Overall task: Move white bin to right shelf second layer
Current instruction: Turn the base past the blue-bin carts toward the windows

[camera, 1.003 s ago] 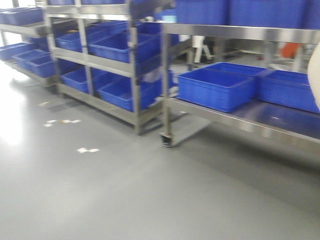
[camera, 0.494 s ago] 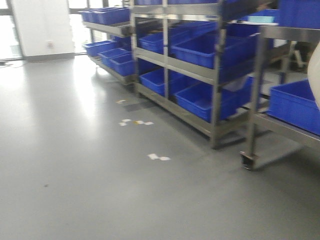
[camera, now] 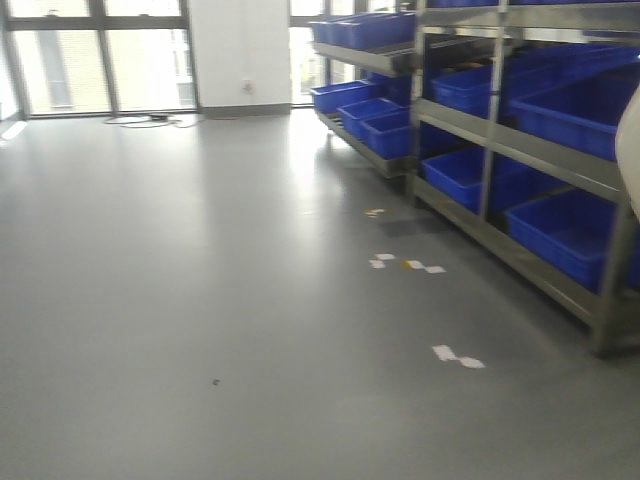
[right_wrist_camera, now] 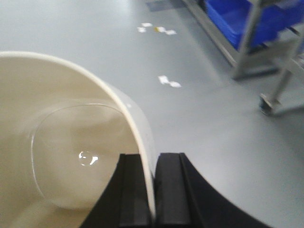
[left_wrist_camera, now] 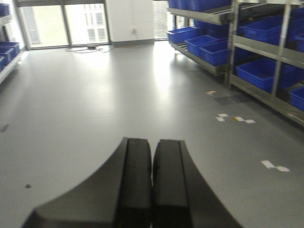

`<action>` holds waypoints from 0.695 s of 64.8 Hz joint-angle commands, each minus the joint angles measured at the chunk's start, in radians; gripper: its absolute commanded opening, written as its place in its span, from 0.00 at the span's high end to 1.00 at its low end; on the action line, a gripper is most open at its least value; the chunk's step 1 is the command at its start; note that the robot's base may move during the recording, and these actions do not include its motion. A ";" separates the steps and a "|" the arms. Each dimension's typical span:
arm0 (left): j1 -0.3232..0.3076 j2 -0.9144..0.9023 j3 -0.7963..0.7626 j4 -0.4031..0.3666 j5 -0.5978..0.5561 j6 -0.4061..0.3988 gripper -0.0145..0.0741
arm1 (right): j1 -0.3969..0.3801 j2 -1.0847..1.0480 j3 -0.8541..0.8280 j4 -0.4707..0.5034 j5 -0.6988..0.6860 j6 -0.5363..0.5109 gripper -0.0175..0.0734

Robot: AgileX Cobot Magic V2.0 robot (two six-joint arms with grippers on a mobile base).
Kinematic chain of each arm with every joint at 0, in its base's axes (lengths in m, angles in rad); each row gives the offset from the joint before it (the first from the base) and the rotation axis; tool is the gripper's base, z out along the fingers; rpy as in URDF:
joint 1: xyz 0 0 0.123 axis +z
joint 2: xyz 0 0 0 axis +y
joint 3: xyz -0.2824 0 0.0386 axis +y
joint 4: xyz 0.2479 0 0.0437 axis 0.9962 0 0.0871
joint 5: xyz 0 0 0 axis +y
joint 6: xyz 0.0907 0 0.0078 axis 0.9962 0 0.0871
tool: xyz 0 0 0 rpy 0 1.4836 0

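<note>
My right gripper is shut on the rim of the white bin. One finger is inside the wall and the other outside. The bin is cream, glossy and empty, and it hangs above the grey floor. Its curved edge also shows at the right border of the front view as the white bin. My left gripper is shut with nothing between its fingers, out over bare floor. I can make out the right shelf second layer in these views.
Steel racks full of blue crates line the right side. A wheeled cart's leg and caster stand right of the bin. White tape marks dot the floor. Windows and a floor cable lie far ahead.
The front view has swung left: the racks slid to the right, the wheeled cart left the frame, and the windows and wide floor came in. The bin's edge stays at the right border.
</note>
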 commanded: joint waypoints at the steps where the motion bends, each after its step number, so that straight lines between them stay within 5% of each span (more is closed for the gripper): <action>1: -0.002 -0.016 0.037 0.000 -0.086 -0.003 0.74 | 0.003 -0.001 -0.032 -0.010 -0.096 0.005 0.75; 45: -0.002 -0.016 0.037 0.000 -0.086 -0.003 0.74 | 0.003 -0.001 -0.032 -0.010 -0.096 0.005 0.75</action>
